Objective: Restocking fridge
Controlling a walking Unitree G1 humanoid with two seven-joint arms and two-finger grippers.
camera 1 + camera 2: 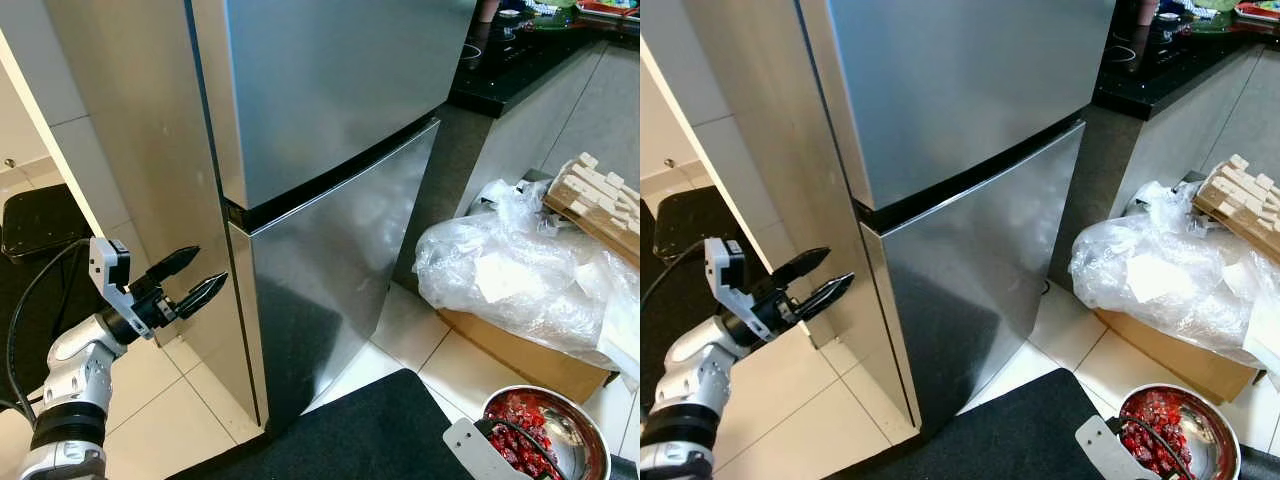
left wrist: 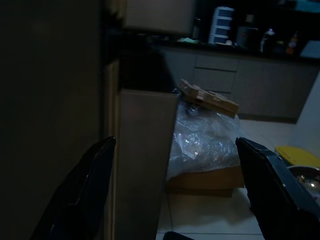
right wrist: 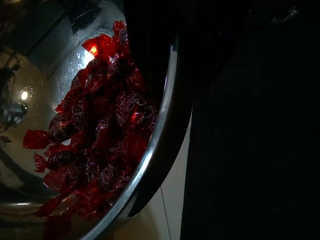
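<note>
Left eye view: my left gripper, fingers apart, hovers beside the tall silver steel fridge; my right gripper clamps a round steel bowl of red-wrapped candies

1 fridge, 2 doors, both closed. 1 steel bowl of red-wrapped candies, too many to count. 1 cardboard box, 1 clear plastic bag on it, 1 wooden rack. 1 black mat.
</note>
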